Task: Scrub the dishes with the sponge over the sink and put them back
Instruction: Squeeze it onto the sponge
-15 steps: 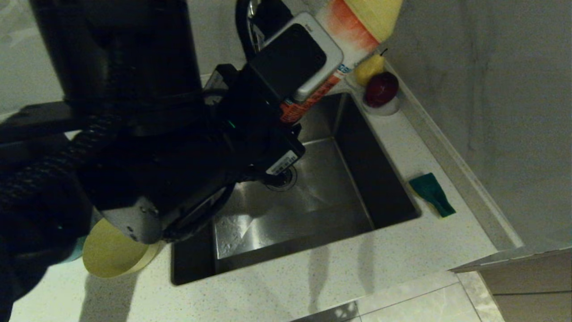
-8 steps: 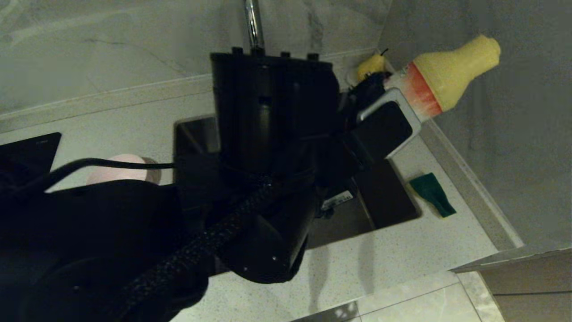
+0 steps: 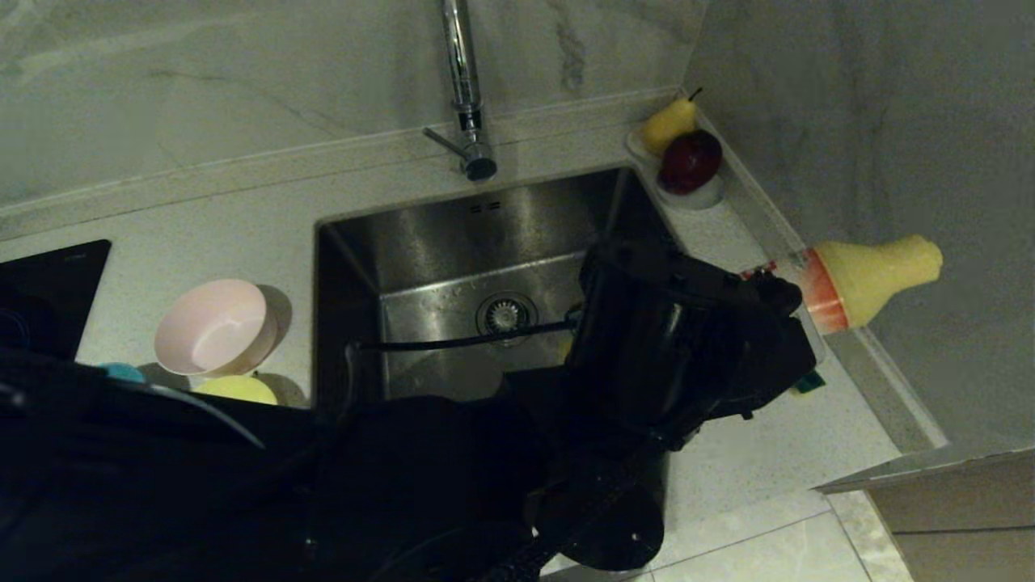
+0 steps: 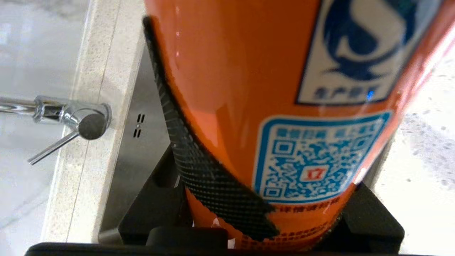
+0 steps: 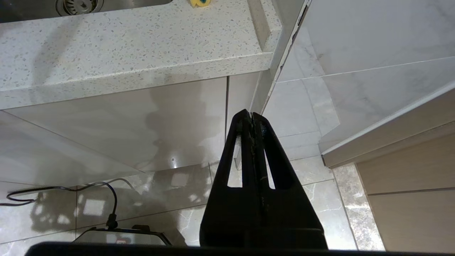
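gripping an orange detergent bottle [image 4: 270,106], the left gripper [image 3: 776,307] is hovering at three o'clock of the sink [image 3: 420,234]; sponge [image 3: 808,381] probably beneath it (mostly hidden). setting it down upright is advisable; right gripper [image 5: 253,122] is hanging closed.

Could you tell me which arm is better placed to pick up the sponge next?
The right, likely: the left hand is shut on the detergent bottle, while the right hand hangs shut and empty in front of the counter, nearer the sponge.
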Motion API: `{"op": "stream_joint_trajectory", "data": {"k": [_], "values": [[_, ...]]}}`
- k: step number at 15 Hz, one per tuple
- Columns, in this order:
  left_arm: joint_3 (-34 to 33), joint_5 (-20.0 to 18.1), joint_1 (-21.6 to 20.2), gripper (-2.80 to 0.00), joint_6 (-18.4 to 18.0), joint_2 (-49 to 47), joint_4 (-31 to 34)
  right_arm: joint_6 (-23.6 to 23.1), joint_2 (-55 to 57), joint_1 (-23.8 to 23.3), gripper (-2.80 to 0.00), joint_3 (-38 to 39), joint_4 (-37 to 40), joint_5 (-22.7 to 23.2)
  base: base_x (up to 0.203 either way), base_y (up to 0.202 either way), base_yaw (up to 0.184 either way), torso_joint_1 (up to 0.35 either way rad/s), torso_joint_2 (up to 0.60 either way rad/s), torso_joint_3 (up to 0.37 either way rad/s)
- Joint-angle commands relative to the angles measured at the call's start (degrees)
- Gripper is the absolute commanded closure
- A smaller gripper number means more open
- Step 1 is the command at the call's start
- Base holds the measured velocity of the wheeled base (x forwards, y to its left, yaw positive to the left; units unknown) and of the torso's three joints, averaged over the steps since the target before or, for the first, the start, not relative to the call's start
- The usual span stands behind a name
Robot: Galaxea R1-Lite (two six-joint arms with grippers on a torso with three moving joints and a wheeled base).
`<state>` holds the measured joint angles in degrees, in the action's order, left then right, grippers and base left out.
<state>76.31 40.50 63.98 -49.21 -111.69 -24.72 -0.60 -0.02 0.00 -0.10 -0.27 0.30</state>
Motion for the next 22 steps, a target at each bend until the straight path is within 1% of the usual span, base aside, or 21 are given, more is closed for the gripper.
{"op": "stream_joint_trajectory", "data": {"k": [1,3,4,6,7,9,10,11,15,17,20,22], "values": [[2.47,2.63,0.09,0.00,-0.57,-4.39,-0.15,-0.02,0.02,-0.02,0.00,0.01,0.00,0.05,0.000,0.000,0.000,0.000,0.00,0.000],[5.66,5.82,0.01,0.00,-0.70,-7.53,0.21,-0.02,0.02,-0.09,0.00,0.01,-0.08,0.05,0.000,0.000,0.000,0.000,0.00,0.000],[5.95,7.66,0.00,0.00,-0.71,-8.28,0.46,-0.02,0.02,0.00,0.00,0.01,0.00,0.05,0.000,0.000,0.000,0.000,0.00,0.000],[6.02,8.01,0.00,0.00,-0.77,-9.01,0.42,-0.02,0.02,-0.07,0.00,0.01,0.00,0.05,0.000,0.000,0.000,0.000,0.00,0.000],[6.28,8.26,0.00,0.00,-1.44,-9.93,0.31,-0.02,0.02,-0.09,0.00,0.01,-0.08,0.05,0.000,0.000,0.000,0.000,0.00,0.000],[7.70,8.35,0.23,0.00,-4.38,-11.36,-0.14,-0.02,0.02,0.00,0.00,0.01,0.00,0.05,0.000,0.000,0.000,0.000,0.00,0.000],[7.89,8.30,0.33,0.00,-6.61,-11.57,-0.15,-0.02,0.02,-0.01,0.00,0.01,-0.02,0.05,0.000,0.000,0.000,0.000,0.00,0.000],[7.77,8.28,0.39,0.00,-7.67,-11.62,-0.15,-0.02,0.02,0.00,0.00,0.01,0.00,0.05,0.000,0.000,0.000,0.000,0.00,0.000],[7.43,9.11,0.81,0.00,-9.71,-11.88,-0.03,-0.02,0.02,0.00,0.00,0.01,0.00,0.05,0.000,0.000,0.000,0.000,0.00,0.000],[7.04,13.26,0.88,0.00,-11.61,-11.94,0.43,-0.02,0.02,0.00,0.00,0.01,0.00,0.05,0.000,0.000,0.000,0.000,0.00,0.000],[6.59,15.88,0.88,0.00,-13.09,-12.59,0.73,-0.02,0.02,0.00,0.00,0.01,-0.06,0.05,0.000,0.000,0.000,0.000,0.00,0.000],[6.51,17.71,0.88,0.00,-13.37,-13.65,0.66,-0.02,0.02,0.00,0.00,0.01,0.00,0.05,0.000,0.000,0.000,0.000,0.00,0.000]]}}
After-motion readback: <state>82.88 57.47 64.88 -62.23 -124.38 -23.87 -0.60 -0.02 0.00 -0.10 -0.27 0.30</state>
